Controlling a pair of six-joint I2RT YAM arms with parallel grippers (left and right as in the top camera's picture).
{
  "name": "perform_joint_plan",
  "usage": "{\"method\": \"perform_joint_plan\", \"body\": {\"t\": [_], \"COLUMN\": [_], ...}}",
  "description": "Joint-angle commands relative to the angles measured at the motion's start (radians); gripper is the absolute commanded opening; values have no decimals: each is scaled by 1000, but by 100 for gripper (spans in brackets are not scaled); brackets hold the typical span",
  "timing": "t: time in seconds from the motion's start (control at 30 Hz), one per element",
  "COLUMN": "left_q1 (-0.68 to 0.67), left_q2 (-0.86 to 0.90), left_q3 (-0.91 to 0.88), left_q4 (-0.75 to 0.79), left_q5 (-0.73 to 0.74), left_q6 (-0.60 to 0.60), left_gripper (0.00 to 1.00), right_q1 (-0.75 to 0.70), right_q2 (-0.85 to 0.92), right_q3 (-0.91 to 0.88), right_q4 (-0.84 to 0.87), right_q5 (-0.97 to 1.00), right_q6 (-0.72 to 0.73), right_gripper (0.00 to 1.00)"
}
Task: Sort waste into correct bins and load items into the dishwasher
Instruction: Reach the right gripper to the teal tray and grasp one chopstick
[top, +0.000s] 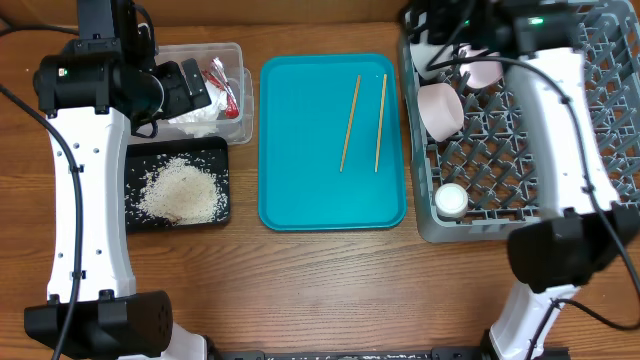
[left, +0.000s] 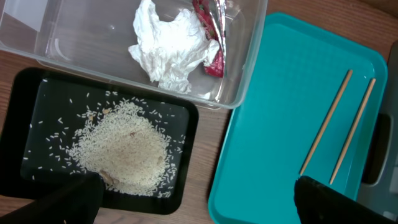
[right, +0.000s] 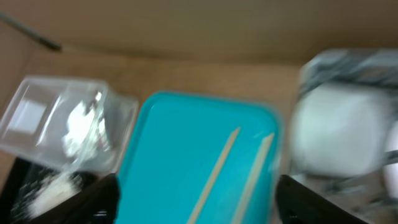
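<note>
The clear tub (top: 241, 62) holds crumpled tissue (left: 171, 50) and the red-and-white wrapper (left: 211, 31). The black tray (top: 215, 155) holds a pile of rice (left: 121, 152). Two chopsticks (top: 350, 122) (top: 380, 122) lie on the teal tray (top: 300, 150). The grey rack (top: 600, 110) holds light pink bowls (top: 441, 108) (top: 482, 70) and a small cup (top: 451, 200); no plate shows. My left gripper (left: 196, 205) is open and empty, above the clear tub. My right gripper (right: 199, 202) is open and empty, high over the rack's back-left corner (top: 440, 42).
The right wrist view is motion-blurred; it shows the teal tray (right: 186, 143), both chopsticks (right: 217, 168) and a bowl (right: 339, 137) in the rack. The teal tray sits between the two bins on the left and the rack on the right.
</note>
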Motion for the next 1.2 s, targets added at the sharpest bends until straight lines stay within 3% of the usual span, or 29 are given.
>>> {"method": "perform_joint_plan", "body": {"t": [0.0,0.13,0.23,0.43,0.63,0.87,1.17], "left_q1": [-7,-7,-7,-7,-7,-7,-7], "left_q2": [-1,-1,-1,0,-1,-1,-1], "left_q3": [6,6,6,6,6,6,6], "left_q4": [2,2,2,2,2,3,2], "left_q5": [-11,-11,-11,-11,-11,-11,-10], "left_q6": [-10,-10,-10,-10,-10,-10,-10], "left_gripper": [100,100,100,100,100,100,100], "right_q1": [117,226,274,292,291,291,292], "right_q2": [84,147,199,291,344,352,352], "right_q3": [-67,-101,-102,-103,-110,-179,-284], "right_q4": [0,11,15,-19,-64,-50,-58], "right_q5": [79,388,448,454,439,391,375], "right_q6": [170,320,325,331,333,321,318], "right_gripper": [68,65,65,61,45,42,22]}}
